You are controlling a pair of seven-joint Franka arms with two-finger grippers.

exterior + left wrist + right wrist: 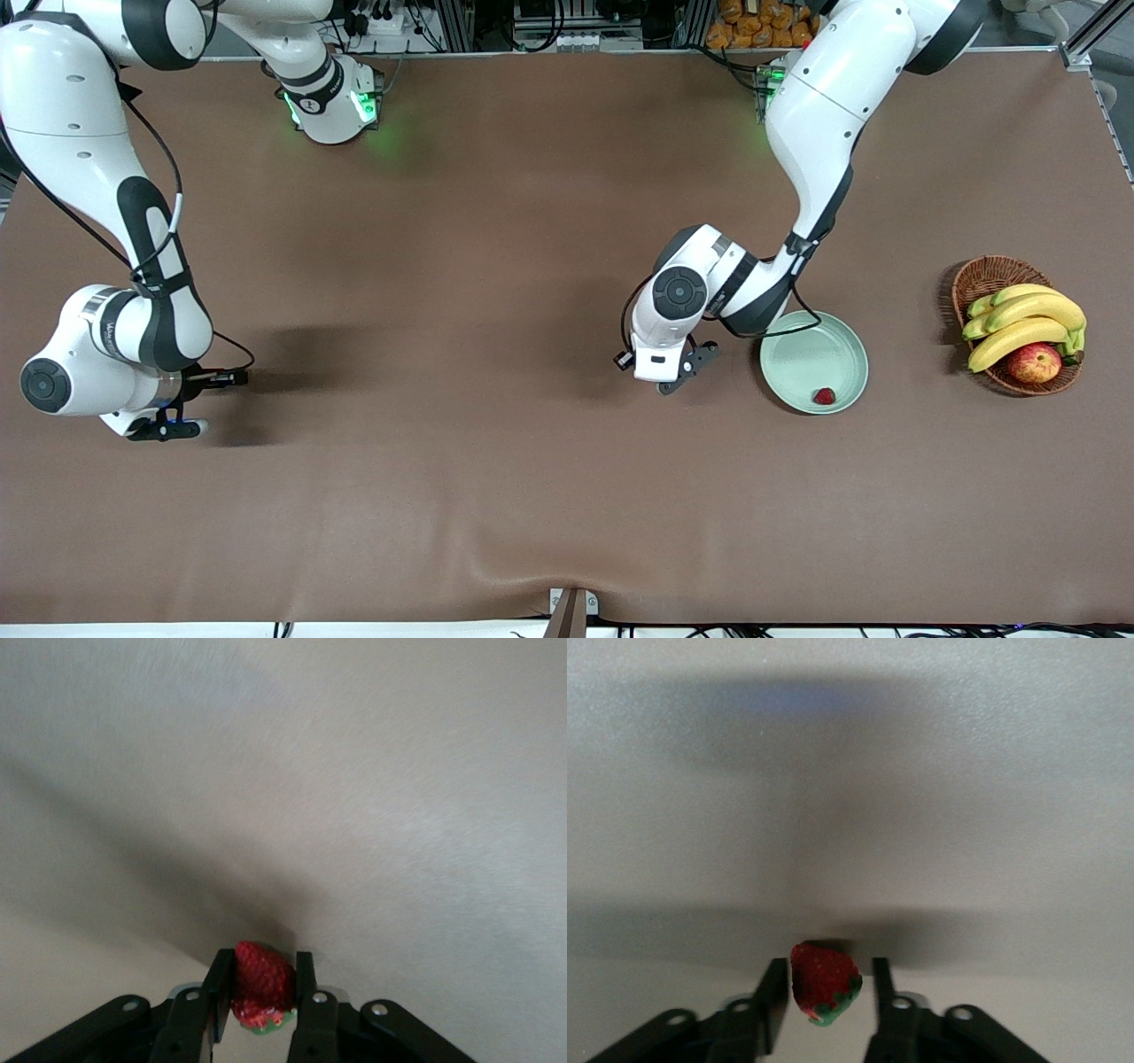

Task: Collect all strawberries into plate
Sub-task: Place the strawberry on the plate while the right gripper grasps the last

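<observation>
Left pincer (259, 1014) clamped on a strawberry (262, 985) just beside the plate (842, 351), which already holds one berry (825, 396); right pincer (822, 1010) straddles the third strawberry (824, 983), not quite pinched, well away toward the right arm's counter end.

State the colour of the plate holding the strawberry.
Pale mint green; the plate shows best in the front view, one red strawberry on it.

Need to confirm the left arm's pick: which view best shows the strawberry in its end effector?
The left wrist view: the strawberry sits pinched between the left end effector's fingers. In the front view the arm hides it. The right wrist view shows only a different berry.
</observation>
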